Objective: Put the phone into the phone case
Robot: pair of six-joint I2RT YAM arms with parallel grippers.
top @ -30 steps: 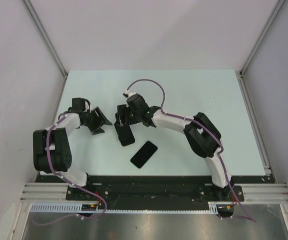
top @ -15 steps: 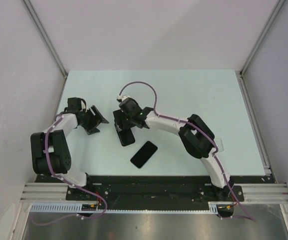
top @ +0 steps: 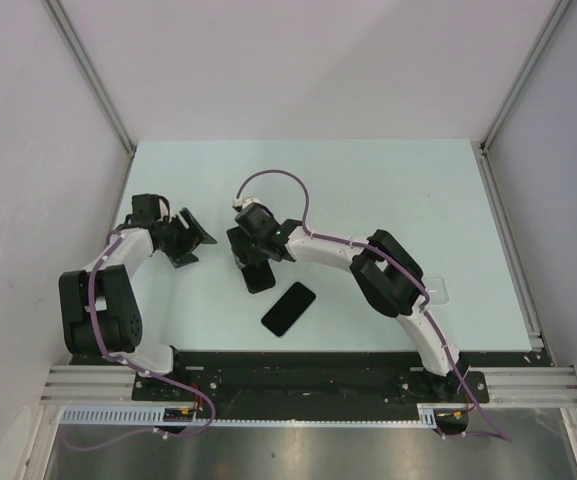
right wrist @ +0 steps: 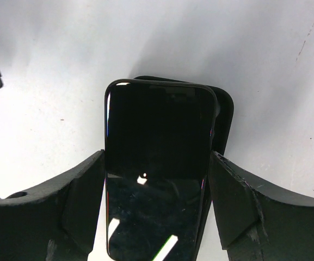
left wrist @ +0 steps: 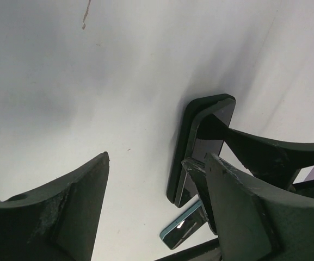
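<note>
Between the fingers (right wrist: 80,206) of the right gripper (right wrist: 158,159) — a black phone (right wrist: 157,122), pinched by its two long edges, glossy face up, far end reaching toward 12 o'clock past the fingertips. Open wide, to the phone's own width, pads touching both sides.

Just under the phone, a dark slab (right wrist: 226,119) with rounded corners, peeking out at 1 to 2 o'clock. Overlapped by the phone and slightly skewed to it. Seemingly the phone case. From the left wrist, seen as a dark raised rim around the glossy phone, with the right fingers clamped across it.

Outward in the top view: at 5 o'clock of the right gripper, near but apart, a second black phone (top: 288,309) lying flat and angled on the table (top: 368,190). At 9 o'clock, also near, the left gripper (left wrist: 157,163) — spread wide, holding nothing, low over the table and pointed toward the held phone. Well apart at about 3 o'clock, just past the right arm's elbow, a faint clear outline of some other thing (top: 438,291). Flat on the table, partly covered by the arm, too faint for any detail.
</note>
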